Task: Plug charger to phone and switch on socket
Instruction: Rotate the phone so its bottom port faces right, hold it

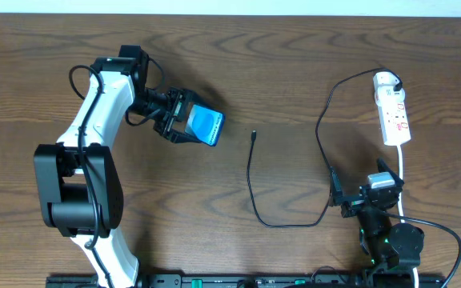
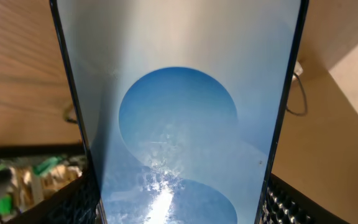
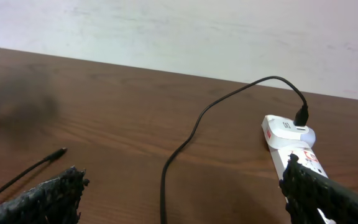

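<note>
The left gripper (image 1: 181, 118) is clamped across the phone (image 1: 207, 126), holding it tilted so its blue screen fills the wrist view; the right gripper (image 3: 184, 173) hangs spread wide and empty beside the slack loop of the charger (image 1: 250, 180). The charger's connector tip (image 1: 254, 134) lies loose on the table (image 1: 294, 48) between phone and power strip (image 1: 395, 120), its white plug head (image 1: 386, 79) already seated in the strip's far end. The plugging step looks barely begun: next the right gripper must pinch that small tip and align it with the phone's port, which no view shows.
</note>
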Robot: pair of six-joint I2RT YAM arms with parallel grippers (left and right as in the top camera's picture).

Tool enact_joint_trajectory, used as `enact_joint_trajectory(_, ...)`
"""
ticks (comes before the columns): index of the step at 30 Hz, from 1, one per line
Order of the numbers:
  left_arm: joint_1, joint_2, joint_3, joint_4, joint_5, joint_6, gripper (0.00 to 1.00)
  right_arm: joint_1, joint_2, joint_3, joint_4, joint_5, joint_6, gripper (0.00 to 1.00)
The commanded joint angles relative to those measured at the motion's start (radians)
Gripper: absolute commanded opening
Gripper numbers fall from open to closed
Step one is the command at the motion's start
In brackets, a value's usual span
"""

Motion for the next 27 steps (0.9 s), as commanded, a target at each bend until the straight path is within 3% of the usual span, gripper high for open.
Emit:
enact_joint_trajectory(1, 0.002, -0.019, 0.007, -0.006, 0.117, -0.066, 0.64, 0.006, -0.005, -0.001, -0.005, 0.004, 0.009, 0.99)
enact_joint_trajectory(14, 0.002, -0.019, 0.007, -0.006, 0.135, -0.208, 0.64, 0.006, -0.005, -0.001, -0.005, 0.004, 0.009, 0.99)
enact_joint_trajectory(27, 0.002, -0.019, 0.007, -0.006, 0.135, -0.267, 0.64, 0.006, -0.005, -0.001, -0.005, 0.004, 0.009, 0.99)
